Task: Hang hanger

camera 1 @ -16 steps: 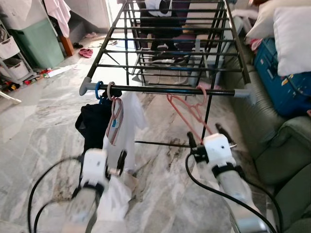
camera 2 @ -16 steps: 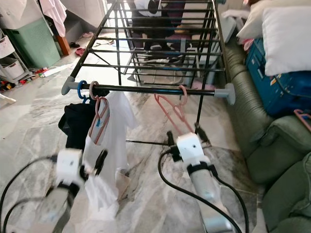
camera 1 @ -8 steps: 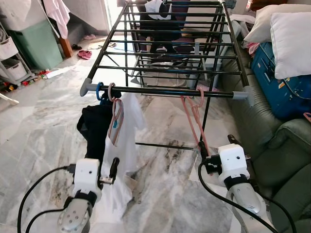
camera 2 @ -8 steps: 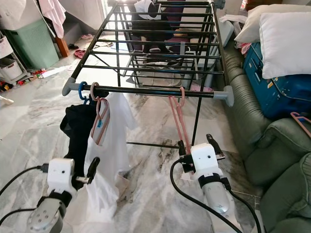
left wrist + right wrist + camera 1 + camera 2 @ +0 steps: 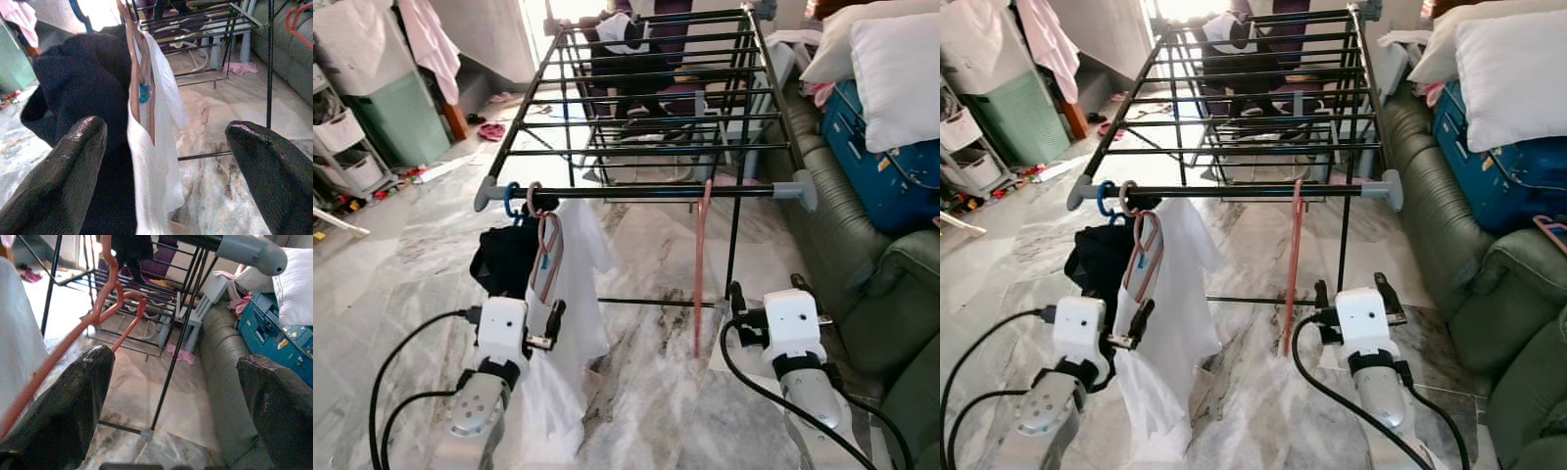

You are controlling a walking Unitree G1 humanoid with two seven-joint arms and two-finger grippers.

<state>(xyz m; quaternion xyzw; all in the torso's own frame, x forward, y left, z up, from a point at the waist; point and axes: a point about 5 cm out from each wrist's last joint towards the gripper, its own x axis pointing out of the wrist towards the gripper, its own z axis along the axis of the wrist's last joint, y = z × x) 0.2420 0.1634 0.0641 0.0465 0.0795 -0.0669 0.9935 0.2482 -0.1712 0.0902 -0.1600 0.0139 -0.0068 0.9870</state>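
Note:
An empty pink hanger [image 5: 699,266] hangs by its hook from the black front rail [image 5: 636,191] of the drying rack, straight down and edge-on; it appears again as pink hanger [image 5: 100,316]. My right gripper [image 5: 173,377] is open, low and just right of the hanger's lower end, with nothing between its fingers [image 5: 735,295]. On the rail's left end hang a blue-hooked hanger with a black garment [image 5: 504,259] and a pink hanger carrying a white shirt [image 5: 570,294]. My left gripper [image 5: 166,142] is open, close in front of that shirt.
A green sofa [image 5: 871,284] with a blue case [image 5: 886,162] and white pillows [image 5: 901,69] runs along the right. A green bin [image 5: 396,113] and shelves stand at the far left. Clothes hang at the rack's far end. Marble floor lies below the rail.
The empty pink hanger swung from slanting toward my right gripper to hanging straight down. My right gripper drew back to its right. My left gripper rose nearer the white shirt.

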